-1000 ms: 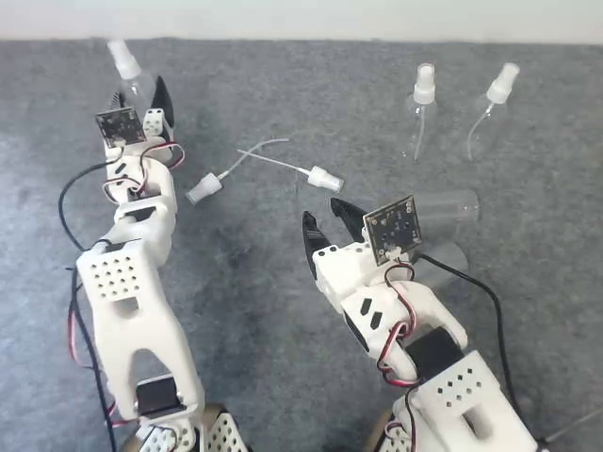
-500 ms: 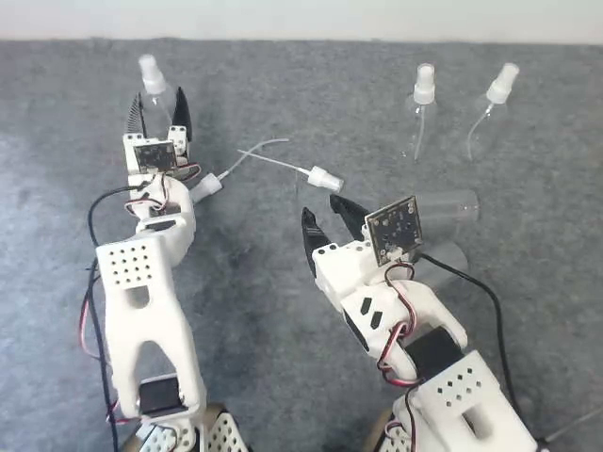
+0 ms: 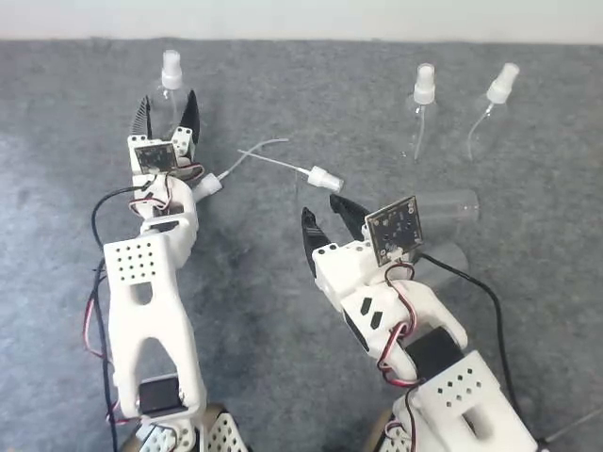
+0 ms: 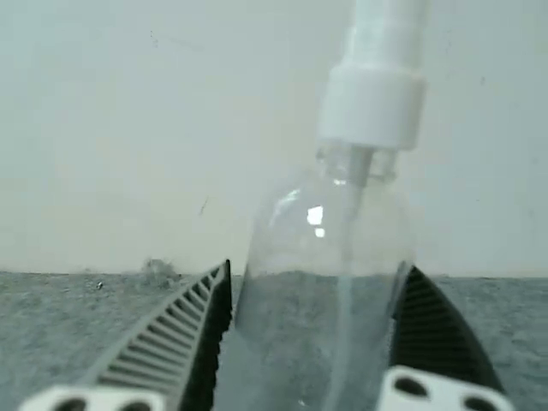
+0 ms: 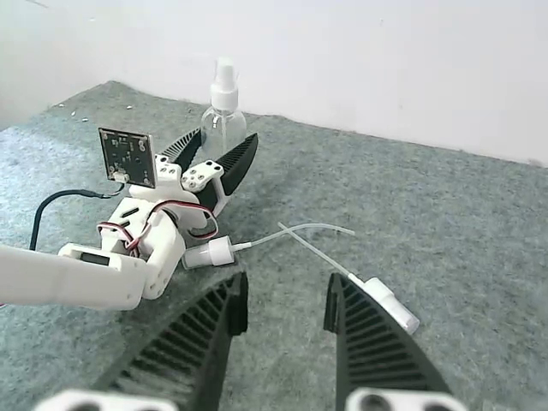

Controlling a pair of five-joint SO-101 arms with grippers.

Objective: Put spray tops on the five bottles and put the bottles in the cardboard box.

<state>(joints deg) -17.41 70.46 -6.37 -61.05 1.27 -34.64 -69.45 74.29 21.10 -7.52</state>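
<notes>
Three bottles stand upright with spray tops on in the high view. We count one bottle (image 3: 171, 83) at the far left, between the fingers of the left tool (image 3: 170, 97), then a second bottle (image 3: 423, 99) and a third bottle (image 3: 502, 83) near each other at the far right. Two loose spray tops lie on the gray counter (image 3: 254, 311) between the arms. One spray top (image 3: 205, 186) is just beside the left arm's wrist, and the other spray top (image 3: 325, 178) is just ahead of the right tool (image 3: 322, 212), whose fingers are spread with nothing between them. One bare bottle (image 3: 450, 202) lies on its side to the right of that tool. We also make out what looks like another clear bottle (image 3: 445, 254) close to it, partly hidden by the right arm.

In the left wrist view, the left tool (image 4: 318, 272) is opening around the bottle (image 4: 321, 291). Its ridged fingers (image 4: 197, 334) stand on either side of the clear walls, and the white top rises above them.

In the right wrist view, the right tool (image 5: 286, 287) hangs open over the counter (image 5: 479, 223). One spray top (image 5: 210, 254) lies beyond one finger, beside the left arm. The other spray top (image 5: 385, 300) lies just beside the other finger, and their thin tubes cross between them. Farther off, the left tool (image 5: 221, 137) is open around the upright bottle (image 5: 224, 116).
</notes>
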